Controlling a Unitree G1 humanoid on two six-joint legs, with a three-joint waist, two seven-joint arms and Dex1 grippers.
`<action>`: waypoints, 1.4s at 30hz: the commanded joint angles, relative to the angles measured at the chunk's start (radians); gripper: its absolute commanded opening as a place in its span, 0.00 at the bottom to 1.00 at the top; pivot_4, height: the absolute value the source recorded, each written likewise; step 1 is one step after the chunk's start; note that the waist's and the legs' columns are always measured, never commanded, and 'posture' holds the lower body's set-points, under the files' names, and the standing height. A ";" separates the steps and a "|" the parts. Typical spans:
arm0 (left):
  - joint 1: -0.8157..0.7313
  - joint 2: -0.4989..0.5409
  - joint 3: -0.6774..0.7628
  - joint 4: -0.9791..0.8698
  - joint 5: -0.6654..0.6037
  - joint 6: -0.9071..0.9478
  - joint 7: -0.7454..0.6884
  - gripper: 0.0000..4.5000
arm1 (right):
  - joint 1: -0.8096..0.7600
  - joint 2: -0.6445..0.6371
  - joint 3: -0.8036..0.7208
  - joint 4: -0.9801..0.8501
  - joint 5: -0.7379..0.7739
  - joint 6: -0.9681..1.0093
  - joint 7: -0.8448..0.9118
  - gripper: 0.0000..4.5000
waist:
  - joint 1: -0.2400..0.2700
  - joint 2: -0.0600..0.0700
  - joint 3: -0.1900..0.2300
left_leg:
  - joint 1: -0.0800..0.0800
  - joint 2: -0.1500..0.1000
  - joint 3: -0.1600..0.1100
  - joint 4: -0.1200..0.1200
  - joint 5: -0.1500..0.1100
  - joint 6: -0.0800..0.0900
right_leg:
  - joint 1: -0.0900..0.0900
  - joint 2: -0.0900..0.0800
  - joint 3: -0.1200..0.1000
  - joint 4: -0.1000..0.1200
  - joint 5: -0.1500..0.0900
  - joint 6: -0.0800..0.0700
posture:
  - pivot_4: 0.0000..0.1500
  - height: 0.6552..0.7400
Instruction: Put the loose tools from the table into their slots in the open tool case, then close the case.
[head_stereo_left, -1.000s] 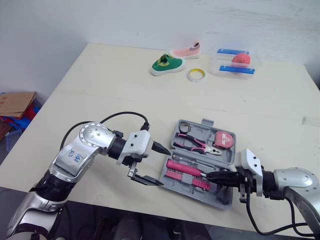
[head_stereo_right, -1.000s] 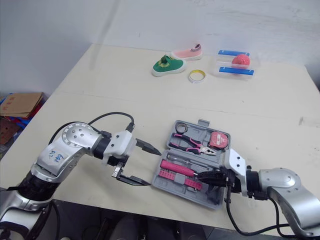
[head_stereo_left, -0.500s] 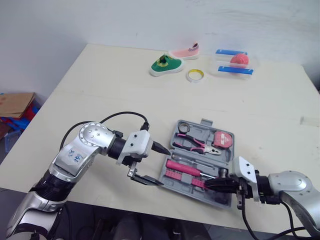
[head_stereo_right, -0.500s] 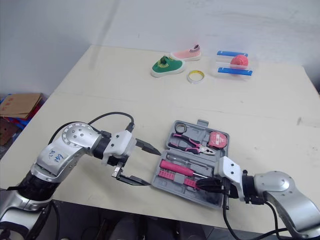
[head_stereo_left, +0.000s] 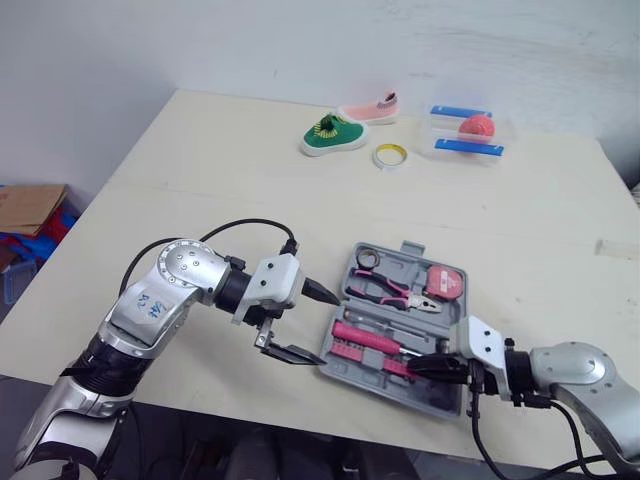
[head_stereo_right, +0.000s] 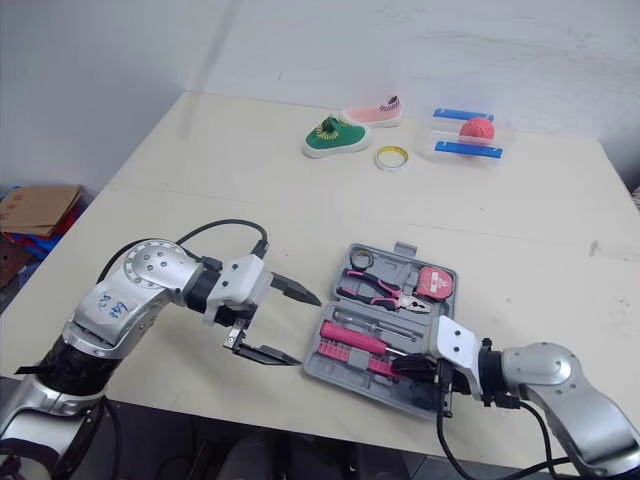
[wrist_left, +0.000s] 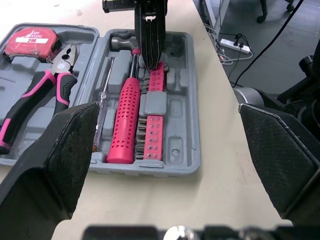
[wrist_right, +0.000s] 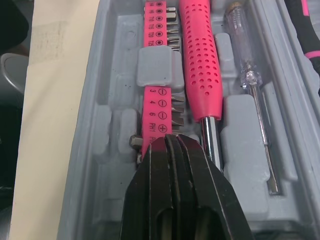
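The grey tool case (head_stereo_left: 412, 246) lies open near the table's front edge. It holds pink pliers (head_stereo_left: 395, 292), a pink tape measure (head_stereo_left: 445, 283), a pink-handled tool (wrist_left: 125, 117), a pink bit strip (wrist_right: 159, 107) and a clear tester screwdriver (wrist_right: 250, 85). My right gripper (head_stereo_left: 420, 368) is shut, with nothing seen between its fingers. Its tip sits in the case's near right part, over the end of the bit strip and beside the pink-handled tool's metal shaft. My left gripper (head_stereo_left: 325, 328) hangs open just left of the case, its fingers spread wide and apart from it.
A green shoe (head_stereo_left: 334, 133), a pink shoe (head_stereo_left: 368, 106), a roll of tape (head_stereo_left: 391, 155) and a clear box (head_stereo_left: 466, 133) with a pink object stand at the table's far side. A cardboard box (head_stereo_left: 30, 205) lies on the floor to the left.
My right gripper has slid a little left and toward the table's front edge inside the case, staying shut. The left gripper has barely moved. The camera has shifted slightly.
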 joint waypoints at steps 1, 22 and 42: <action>-0.011 -0.005 0.019 -0.001 0.004 -0.006 0.006 1.00 | 0.032 0.013 -0.011 -0.026 0.030 0.016 0.000 0.01 | -0.001 0.001 0.001 | 0.000 0.000 0.000 0.000 0.000 0.000 | 0.000 0.000 0.000 0.000 0.000 0.000 | 1.00 0.89; 1.073 -0.389 1.312 -0.393 -0.373 0.380 0.788 1.00 | -0.394 -0.084 -0.239 -0.170 0.645 0.374 -0.078 0.99 | -0.003 0.014 0.012 | -0.002 0.000 -0.002 -0.002 -0.003 0.001 | -0.001 -0.004 -0.004 -0.007 -0.001 -0.002 | 1.00 0.89; 0.717 -0.029 0.904 0.081 -0.205 0.411 0.880 1.00 | -0.397 -0.056 -0.202 -0.262 0.611 0.376 -0.118 0.99 | -0.003 0.016 0.013 | -0.005 0.002 0.000 -0.009 -0.006 0.000 | -0.004 -0.005 -0.007 -0.016 0.002 -0.008 | 1.00 0.89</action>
